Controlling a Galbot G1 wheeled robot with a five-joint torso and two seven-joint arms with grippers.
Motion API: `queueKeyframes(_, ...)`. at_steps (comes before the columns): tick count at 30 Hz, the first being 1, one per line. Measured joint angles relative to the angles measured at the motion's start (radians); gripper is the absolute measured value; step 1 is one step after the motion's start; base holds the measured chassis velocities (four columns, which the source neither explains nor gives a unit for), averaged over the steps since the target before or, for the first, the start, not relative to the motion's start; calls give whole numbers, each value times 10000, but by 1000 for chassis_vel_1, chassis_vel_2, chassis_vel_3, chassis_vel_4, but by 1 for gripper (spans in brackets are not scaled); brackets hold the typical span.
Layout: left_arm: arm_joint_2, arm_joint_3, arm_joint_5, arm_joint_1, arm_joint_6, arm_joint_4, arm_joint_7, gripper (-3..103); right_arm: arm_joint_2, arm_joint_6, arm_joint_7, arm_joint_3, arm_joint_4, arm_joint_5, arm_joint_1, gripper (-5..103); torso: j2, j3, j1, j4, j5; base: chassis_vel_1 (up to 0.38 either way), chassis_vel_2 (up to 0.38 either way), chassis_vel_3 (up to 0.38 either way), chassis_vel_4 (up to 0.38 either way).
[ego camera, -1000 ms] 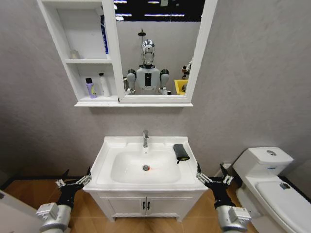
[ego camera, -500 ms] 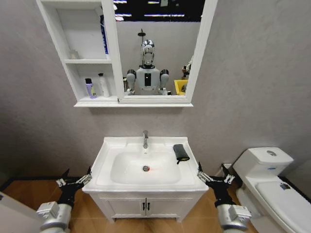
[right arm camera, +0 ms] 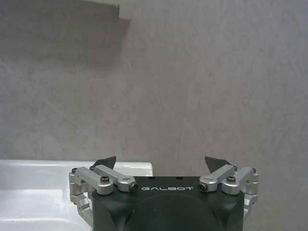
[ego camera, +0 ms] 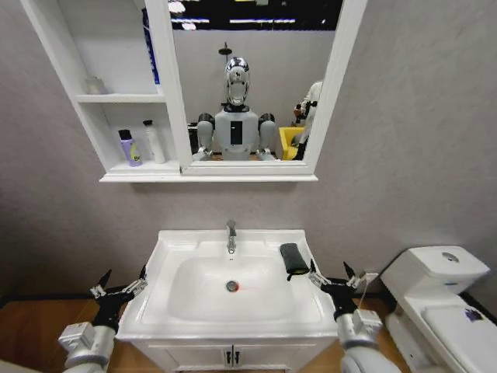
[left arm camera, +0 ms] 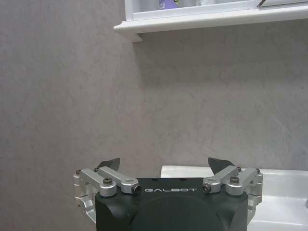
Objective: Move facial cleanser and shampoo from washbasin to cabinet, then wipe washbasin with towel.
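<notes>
Dark towel (ego camera: 293, 259) lies on washbasin (ego camera: 178, 244) right rim; right gripper (ego camera: 334, 279) just beside it, left gripper (ego camera: 119, 287) off left edge, both spread wide, empty. Risk: nudging towel into bowl.

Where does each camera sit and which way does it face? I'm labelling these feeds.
Head view: on the head, looking forward and down at the washbasin, towel, cabinet and mirror; left gripper and right gripper low at either side, jaws open.
Left wrist view: behind the left gripper, facing the wall under the cabinet.
Right wrist view: behind the right gripper, facing the wall.
Shared: both wrist views catch the washbasin edge.
</notes>
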Motion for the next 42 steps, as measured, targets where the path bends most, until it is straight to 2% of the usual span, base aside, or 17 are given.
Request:
queueKeyframes(2, 2, 1, 0, 0, 1, 1, -1, 100, -149, -294, 247, 71, -239, 308, 230, 100, 5, -2, -6, -5, -3, 0, 0, 0, 0)
queueKeyframes(4, 2, 2, 0, 0, 1, 0, -4, 100, -288, -495, 460, 52, -517, 577, 523, 100, 6, -2, -7, -5, -2, 46, -34, -59, 36)
queueKeyframes(6, 3, 3, -1, 1, 4, 0, -5, 100, -634, -1037, 766, -63, -1250, 1317, 1302, 100, 5, -1, -6, -1, 3, 20, -22, -30, 24)
queueKeyframes(7, 3, 3, -1, 1, 4, 0, -5, 100, -634, -1037, 766, -63, -1250, 1317, 1302, 100, 5, -1, -6, -1, 3, 0, 0, 0, 0)
queueKeyframes(9, 4, 4, -1, 0, 5, 0, -5, 100, -1011, -1947, 829, -172, -1662, 2549, 1991, 100, 4, -1, -1, -1, 1, 0, 0, 0, 0)
queueKeyframes(10, 4, 4, -2, 0, 5, 0, -5, 100, -1180, -2342, 828, -206, -1838, 2952, 2307, 100, 3, 0, 2, -1, 0, 0, 0, 0, 0)
queueKeyframes(11, 4, 4, -2, 0, 5, 0, -5, 100, -1180, -2342, 828, -206, -1838, 2952, 2307, 100, 3, 0, 2, -1, 0, 0, 0, 0, 0)
queueKeyframes(13, 5, 3, -2, -1, 6, 0, -5, 100, -1644, -2901, 702, -349, -2470, 3523, 3146, 100, 1, 1, 5, -1, 0, 0, 0, 0, 0)
queueKeyframes(19, 5, 4, -2, -1, 6, 0, -5, 100, -2242, -3485, 436, -690, -3529, 4014, 4339, 100, 1, 2, 5, 1, 1, 0, 0, 0, 0)
queueKeyframes(21, 5, 4, -2, -2, 6, 0, -5, 100, -2548, -3788, 73, -857, -3881, 4158, 4683, 100, 0, 2, 5, 0, 0, 0, 0, 0, 0)
queueKeyframes(26, 5, 5, -3, -2, 6, 0, -5, 100, -2963, -4060, -118, -1405, -4530, 4598, 5161, 100, 1, 1, 4, -2, 0, 0, 0, 0, 0)
queueKeyframes(36, 5, 5, -3, -2, 6, 0, -5, 100, -3447, -4125, -479, -2185, -5247, 4670, 5772, 100, 1, 0, 4, -2, -2, 0, 0, 0, 0)
queueKeyframes(37, 5, 5, -3, -2, 7, 0, -5, 100, -3461, -4124, -491, -2252, -5333, 4721, 5829, 102, 1, 0, 4, -2, -2, 0, 0, 0, 0)
queueKeyframes(38, 5, 5, -2, -2, 6, 0, -5, 100, -3486, -4113, -514, -2370, -5448, 4831, 5882, 98, 0, 0, 3, -1, 0, 0, 0, 0, 0)
queueKeyframes(39, 5, 5, -2, -2, 6, 0, -5, 100, -3486, -4113, -514, -2370, -5448, 4831, 5882, 98, 0, 0, 3, -1, 0, 0, 0, 0, 0)
queueKeyframes(41, 5, 5, -3, -2, 7, 0, -5, 100, -3555, -4002, -635, -2560, -5586, 4856, 5934, 89, 1, 0, 3, -2, -1, 0, 0, 0, 0)
queueKeyframes(42, 5, 5, -3, -2, 7, 0, -5, 100, -3555, -4002, -635, -2560, -5586, 4856, 5934, 89, 1, 0, 3, -2, -1, 0, 0, 0, 0)
